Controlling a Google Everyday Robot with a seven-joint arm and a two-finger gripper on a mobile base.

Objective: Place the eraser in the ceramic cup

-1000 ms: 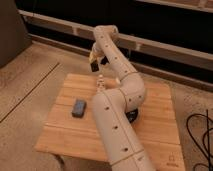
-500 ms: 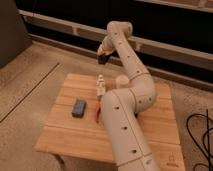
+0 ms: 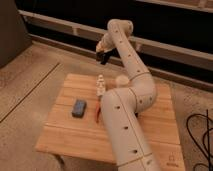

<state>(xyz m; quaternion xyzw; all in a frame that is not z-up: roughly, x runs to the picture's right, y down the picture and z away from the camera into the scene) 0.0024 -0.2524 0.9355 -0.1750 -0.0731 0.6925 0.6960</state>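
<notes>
Now, the gripper [image 3: 103, 56] is high in the air, above the far edge of the wooden table [image 3: 65, 134] and a little to the left of its middle. Its fingers are pressed together. The tip looks dark, and I cannot tell if this dark shape is only the fingers or also the eraser pinched between them.

The ceramic cup [image 3: 120, 80] stands on the far part of the table, to the right of the gripper and well below it. Only its cream-white top shows, because the thick white arm [image 3: 131, 114] bends just beside it and covers its right and near side. Just left of the cup stands a slim white bottle [image 3: 100, 85], upright, almost directly under the gripper in this view. It is near the cup, but whether the two touch I cannot tell.

Nearer on the table, a thin red object [image 3: 97, 114] lies close to the left side of the arm. Further left, well apart from the cup, lies a flat blue-grey block [image 3: 79, 108]. The lower part of the arm covers much of the right half of the table. On the floor at the far right lies a dark cable [image 3: 200, 134].
</notes>
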